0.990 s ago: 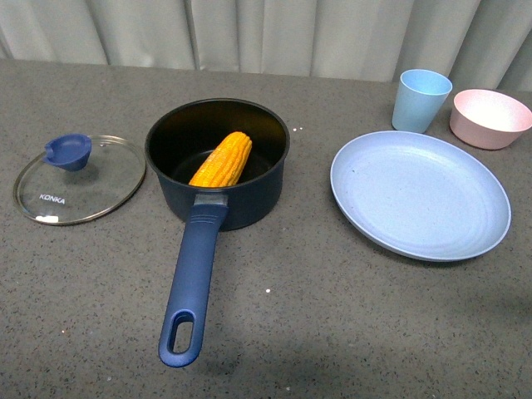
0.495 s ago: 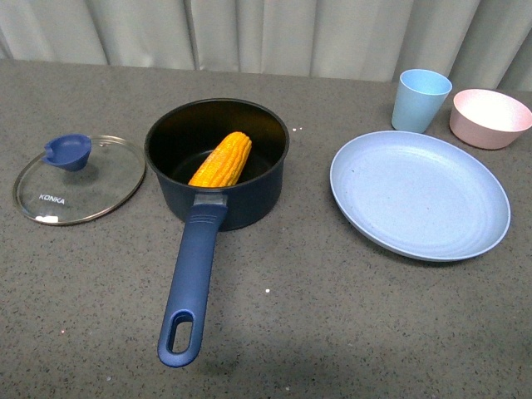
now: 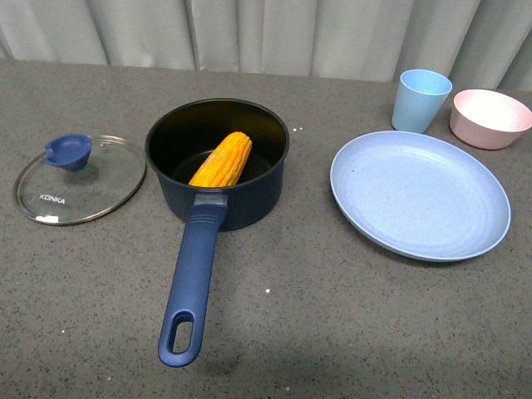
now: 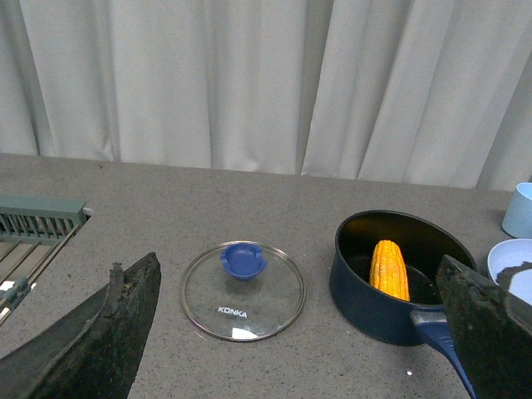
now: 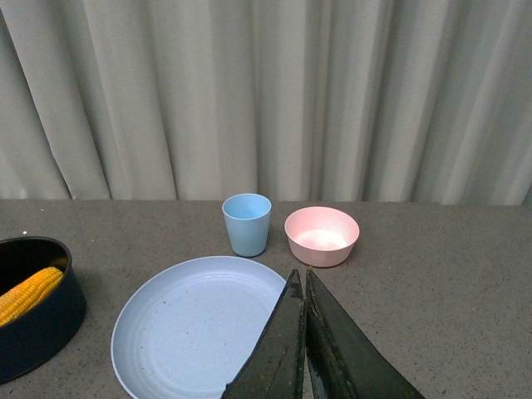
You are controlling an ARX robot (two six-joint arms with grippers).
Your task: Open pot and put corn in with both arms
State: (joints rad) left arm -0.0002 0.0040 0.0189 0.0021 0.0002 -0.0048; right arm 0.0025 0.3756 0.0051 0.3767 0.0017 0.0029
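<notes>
text: "KONKA" | colour: white capitals | on: glass lid (image 3: 80, 179), near its rim, on the side across from the blue knob (image 3: 69, 151) | lid place: flat, just beside the pot (image 3: 218, 162), on the side away from the plate (image 3: 420, 194) | also legible: left wrist view, same lid (image 4: 243, 291) | other text: none readable

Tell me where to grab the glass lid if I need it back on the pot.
Grip the blue knob of the glass lid from straight above; the lid lies flat on the table left of the pot, and its thin rim offers little purchase. The left gripper is open and nearer.
</notes>
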